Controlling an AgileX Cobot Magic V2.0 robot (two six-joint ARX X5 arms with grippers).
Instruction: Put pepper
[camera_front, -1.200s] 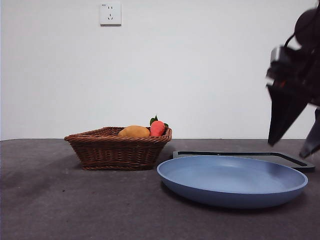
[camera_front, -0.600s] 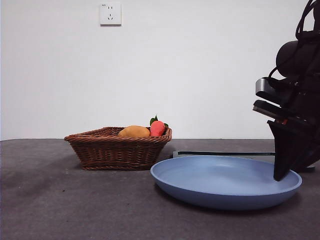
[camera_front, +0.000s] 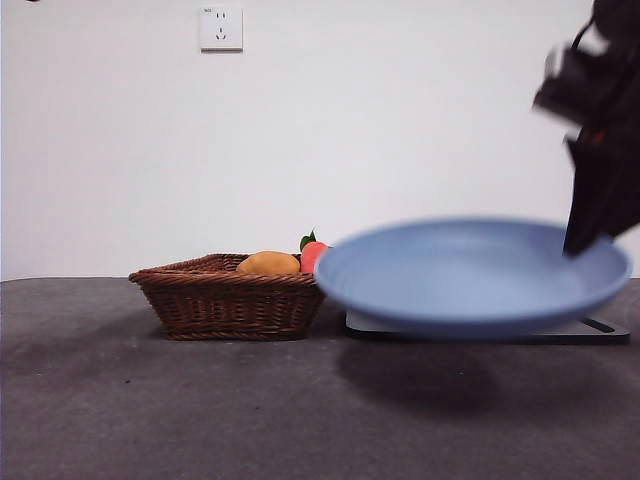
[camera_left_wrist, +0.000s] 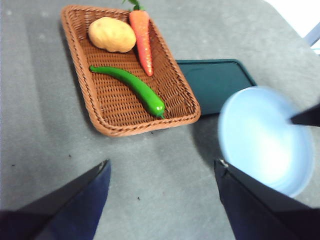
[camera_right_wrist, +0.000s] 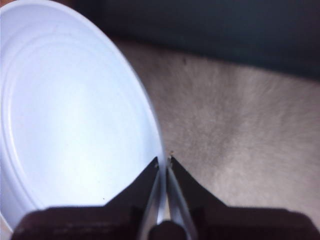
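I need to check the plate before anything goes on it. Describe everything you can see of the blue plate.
The blue plate is round, shallow and smooth, pale blue with a raised rim, and nothing lies in it. It is off the table, held about level in front of the dark tray, and blurred by motion. The right hand pinches its rim edge-on between shut jaws. Its shadow falls on the gray table. Nothing else touches it.

From the front, the basket (camera_front: 228, 295) wall hides the pepper (camera_left_wrist: 131, 84); the plate (camera_front: 470, 275) and right claw (camera_front: 590, 235) are motion-blurred.
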